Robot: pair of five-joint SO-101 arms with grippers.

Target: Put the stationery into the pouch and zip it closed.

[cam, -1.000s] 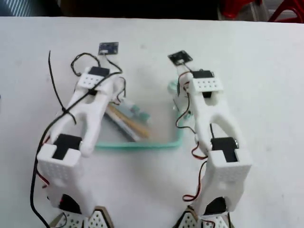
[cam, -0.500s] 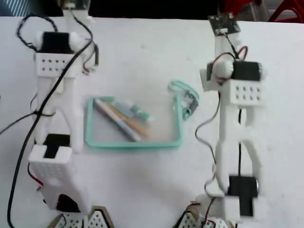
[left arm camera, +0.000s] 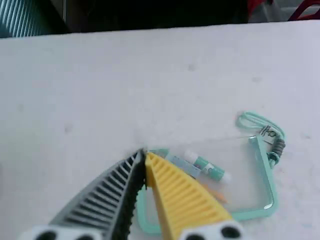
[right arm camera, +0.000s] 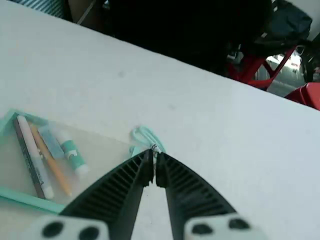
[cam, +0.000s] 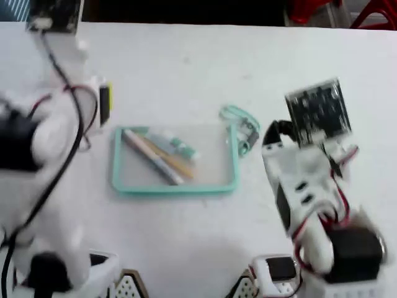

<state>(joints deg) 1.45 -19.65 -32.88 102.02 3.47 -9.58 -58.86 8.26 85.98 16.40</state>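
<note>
1. Two arms at the white desk [cam: 186, 56], neither touching the pouch [cam: 173, 189]. Left arm [cam: 37, 143] sits along the left edge of the high view, right arm [cam: 310, 192] in the lower right.
2. Left tool [left arm camera: 145, 156]: grey and yellow jaws clenched tip to tip, nothing between them. In the left wrist view the tip overlaps a pouch corner; can't judge contact there.
3. Right tool [right arm camera: 152, 157]: black jaws clenched, only a sliver of gap at the tips, nothing gripped. In the right wrist view the tips sit in front of the strap [right arm camera: 142, 134].
4. Pouch: clear with a teal border, flat on the desk at the centre of the high view, between the two arms.
5. Stationery [cam: 158, 155]: pens and a small white-and-green tube, lying diagonally inside the teal border, toward the pouch's left half.
6. Strap: teal loop with a grey tag, at the pouch's upper-right corner in the high view, resting on the desk.
7. Zip state: can't tell from these views.
</note>
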